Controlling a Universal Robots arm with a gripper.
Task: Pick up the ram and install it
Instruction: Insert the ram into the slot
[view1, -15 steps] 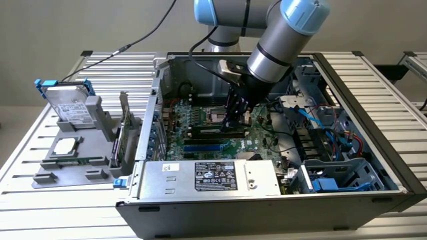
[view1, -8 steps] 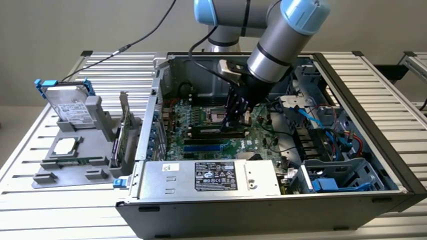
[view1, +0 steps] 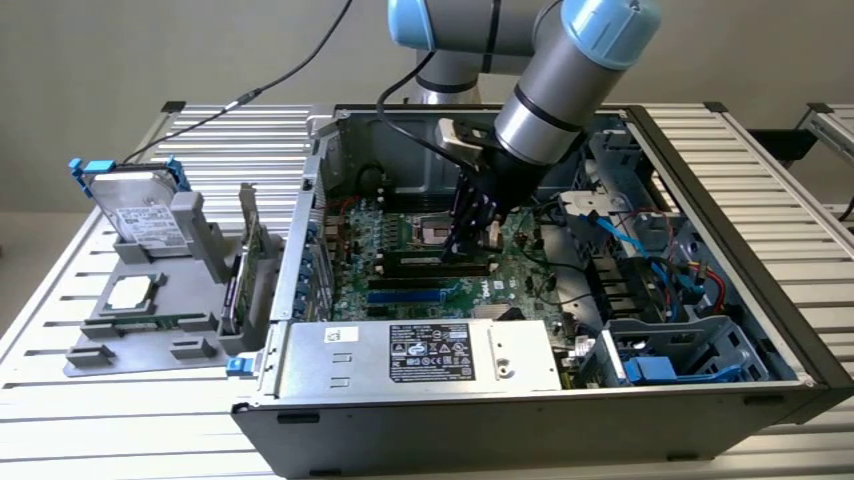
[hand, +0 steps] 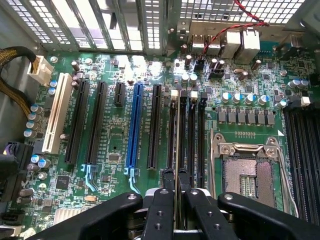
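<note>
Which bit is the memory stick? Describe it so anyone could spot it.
Inside the open computer case, follow the arm down to the gripper over the green motherboard. The ram is the thin stick pinched edge-on in its jaws; unlike the black and blue slots nearby, it alone is gripped.

Partly covered, cropped, unreadable.
Shows the ram (hand: 176, 131) edge-on only, as a thin strip, chips out of sight, near end covered by the gripper (hand: 176, 176) clamped on it. Loses the gripper's body at the picture's edge. Cannot read the power supply label (view1: 430, 352), nor separate the gripper's tip from the dark slots (view1: 427, 268) in the exterior view.
</note>
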